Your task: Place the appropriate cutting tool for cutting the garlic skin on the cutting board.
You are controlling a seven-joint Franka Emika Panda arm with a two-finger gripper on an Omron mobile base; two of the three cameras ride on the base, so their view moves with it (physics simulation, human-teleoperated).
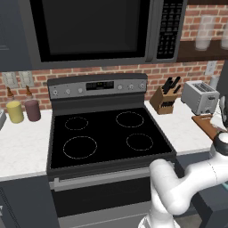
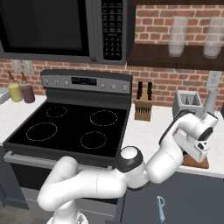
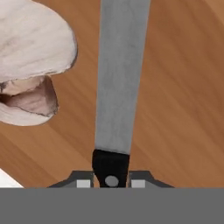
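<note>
The gripper [image 3: 111, 182] is clamping a grey blade [image 3: 118, 74] above the cutting board [image 3: 175, 87], risking knocking the garlic [image 3: 30, 52] just beside it.

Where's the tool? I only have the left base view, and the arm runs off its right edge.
Observer: Over the cutting board. In the hand view, the tool sits close above the wood.
Operator: Garlic on the board?
Observer: Yes. The hand view shows the garlic lying on it, beside the tool.
Operator: And the teal-handled cutter?
Observer: Not on the board. In the right base view, the teal-handled cutter shows low against the dark cabinet front, below counter level.
</note>
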